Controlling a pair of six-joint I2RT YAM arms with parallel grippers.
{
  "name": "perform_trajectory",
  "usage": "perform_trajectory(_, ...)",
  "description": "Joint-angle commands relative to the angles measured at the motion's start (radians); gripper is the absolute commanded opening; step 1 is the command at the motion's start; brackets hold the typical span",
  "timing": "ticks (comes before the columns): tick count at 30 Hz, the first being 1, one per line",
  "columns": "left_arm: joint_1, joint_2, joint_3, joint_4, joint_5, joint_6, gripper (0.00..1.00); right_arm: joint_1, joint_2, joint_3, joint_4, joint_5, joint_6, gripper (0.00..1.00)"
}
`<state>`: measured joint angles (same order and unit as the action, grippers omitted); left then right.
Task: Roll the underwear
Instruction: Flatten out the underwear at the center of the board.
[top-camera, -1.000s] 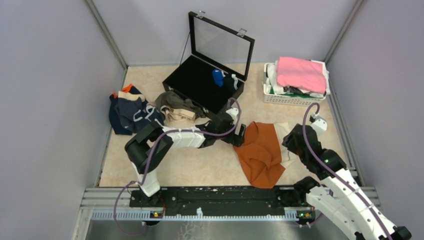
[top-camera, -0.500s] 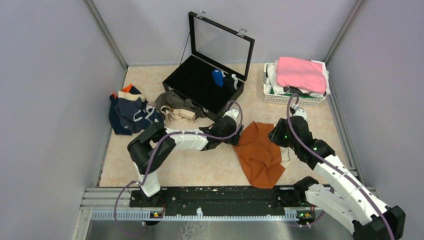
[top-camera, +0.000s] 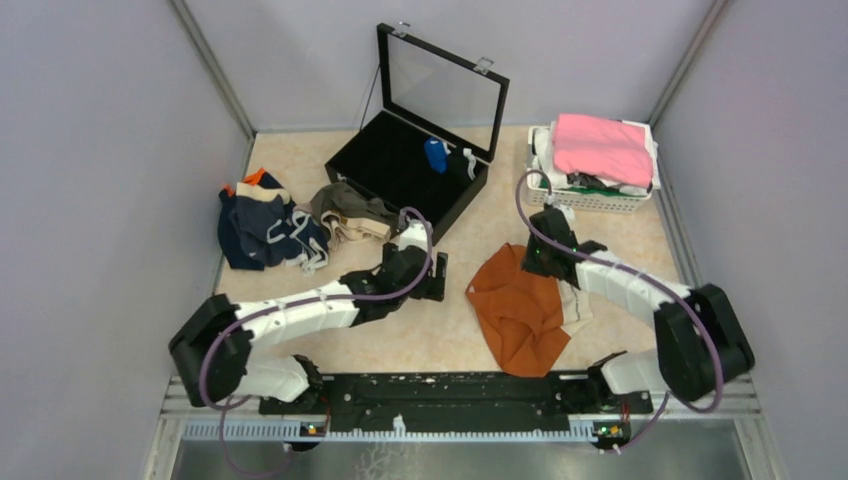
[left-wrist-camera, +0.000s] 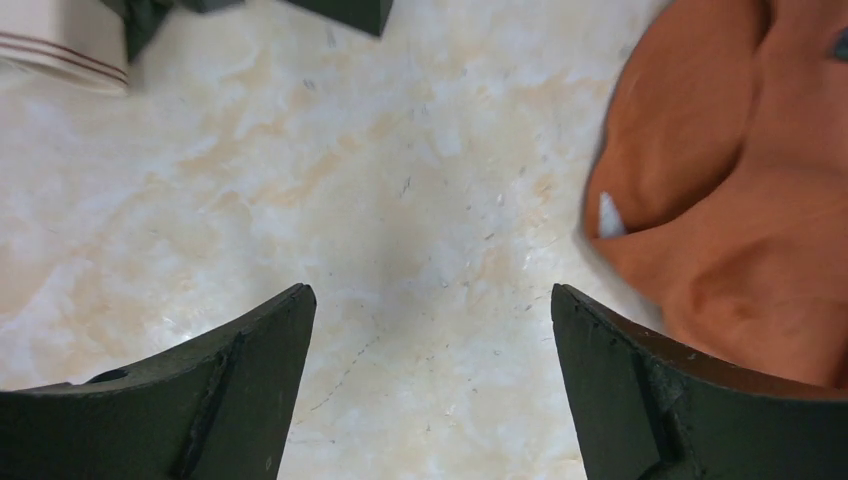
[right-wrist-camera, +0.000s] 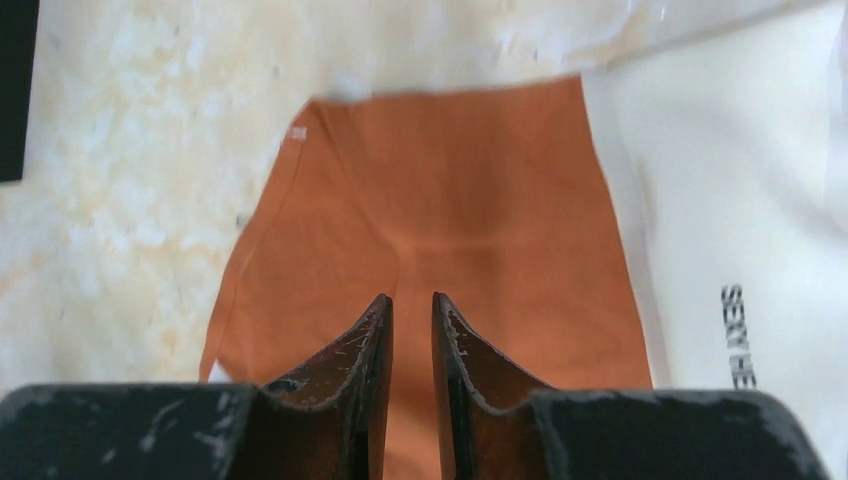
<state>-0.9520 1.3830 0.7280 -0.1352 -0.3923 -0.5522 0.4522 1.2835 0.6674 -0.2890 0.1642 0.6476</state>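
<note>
Compared with a second ago, the left gripper (top-camera: 432, 278) has backed off the rust-orange briefs (top-camera: 515, 310) and slid left, so it's now over bare table (left-wrist-camera: 400, 180) with the cloth's edge just off to its right. That arm has risen a little and stretches out from its base in a long diagonal. Its jaws are spread wide with nothing in them. The right gripper (top-camera: 533, 262) used to hang back by the right side and has come in over the far end of the orange briefs. Its elbow is kicked out to the right and the forearm runs back left across the pale briefs (top-camera: 573, 305). The jaws have narrowed to a thin slit, pointing down at the orange fabric. Honestly can't tell if any cloth is pinched. The orange pair lies rumpled mid-table, partly on top of the pale pair.
</note>
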Motion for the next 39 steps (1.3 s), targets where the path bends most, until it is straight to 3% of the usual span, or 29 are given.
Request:
perform_trajectory(1, -0.001, -0.165, 0.005, -0.068, -0.077, -0.017, 0.94, -0.023, 0.137, 0.128, 0.109, 0.084, -0.060, 0.20)
perform_trajectory(12, 0.001, -0.416, -0.025, -0.119, -0.187, -0.035, 0.96, 0.005, 0.379, 0.202, 0.212, -0.114, -0.184, 0.25)
perform_trajectory(22, 0.002, -0.550, -0.014, -0.200, -0.342, -0.026, 0.99, 0.234, 0.437, 0.220, 0.281, -0.311, -0.251, 0.32)
perform_trajectory(33, 0.004, -0.652, -0.015, -0.305, -0.454, -0.089, 0.99, 0.506, 0.378, 0.141, 0.392, -0.540, -0.267, 0.37)
perform_trajectory(39, 0.005, -0.689, -0.053, -0.300, -0.446, -0.127, 0.99, 0.487, 0.057, 0.080, 0.337, -0.275, -0.182, 0.46)
